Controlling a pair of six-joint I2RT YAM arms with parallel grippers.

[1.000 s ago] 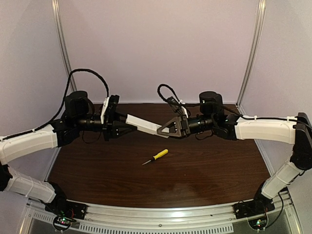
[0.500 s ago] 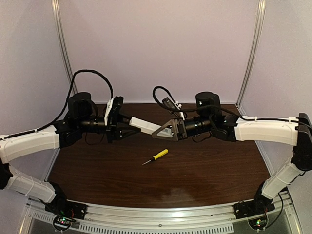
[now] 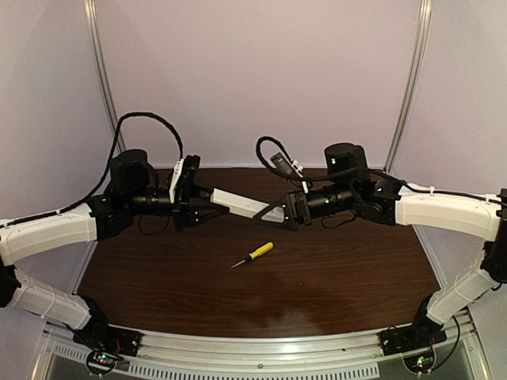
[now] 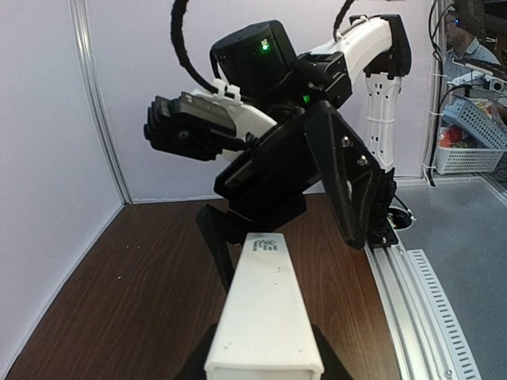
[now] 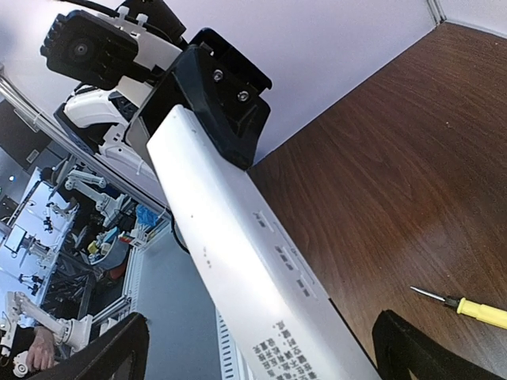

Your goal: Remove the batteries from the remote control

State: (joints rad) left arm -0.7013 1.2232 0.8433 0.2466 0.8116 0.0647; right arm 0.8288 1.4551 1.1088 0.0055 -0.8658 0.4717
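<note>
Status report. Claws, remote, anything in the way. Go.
Left claw shut on remote, held above table. Right claw open, straddling remote's free end, not gripping. No batteries in sight. Screwdriver lying on table below, clear of both.

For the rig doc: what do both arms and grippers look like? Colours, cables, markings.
Matching pair: left arm and right arm have white shell links with black joint housings. A black cable loops over each wrist. Left gripper and right gripper are black, with triangular cut-out fingers and visible screws. A green light shows on a right-arm joint.
</note>
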